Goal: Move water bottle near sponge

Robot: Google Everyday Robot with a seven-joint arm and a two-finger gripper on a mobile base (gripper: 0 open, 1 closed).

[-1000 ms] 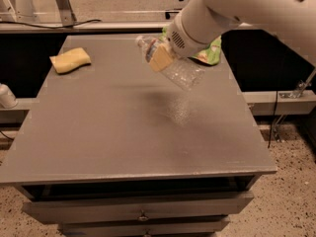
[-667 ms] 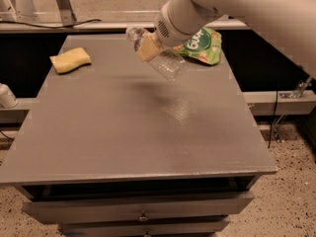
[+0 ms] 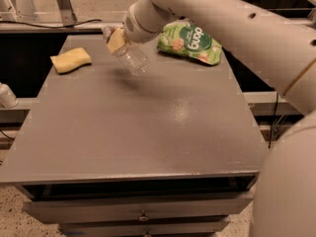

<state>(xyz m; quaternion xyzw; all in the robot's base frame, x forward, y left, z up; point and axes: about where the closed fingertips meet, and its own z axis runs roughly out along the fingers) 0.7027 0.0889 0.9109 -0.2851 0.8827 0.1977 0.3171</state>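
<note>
The clear ribbed water bottle (image 3: 129,56) hangs tilted in the air above the back of the grey table (image 3: 138,132), cap end up and to the left. My gripper (image 3: 117,39) is shut on its upper part, with a yellowish pad over the neck. The pale yellow sponge (image 3: 71,59) lies flat at the table's back left corner, a short way left of the bottle. My white arm reaches in from the upper right.
A green snack bag (image 3: 190,42) lies at the back right of the table. A white object (image 3: 7,96) stands off the table's left edge. Drawers run below the table's front edge. Metal frame legs stand behind the table.
My gripper has carried the water bottle left and toward the back of the table, closer to the sponge. The green bag is now uncovered.
</note>
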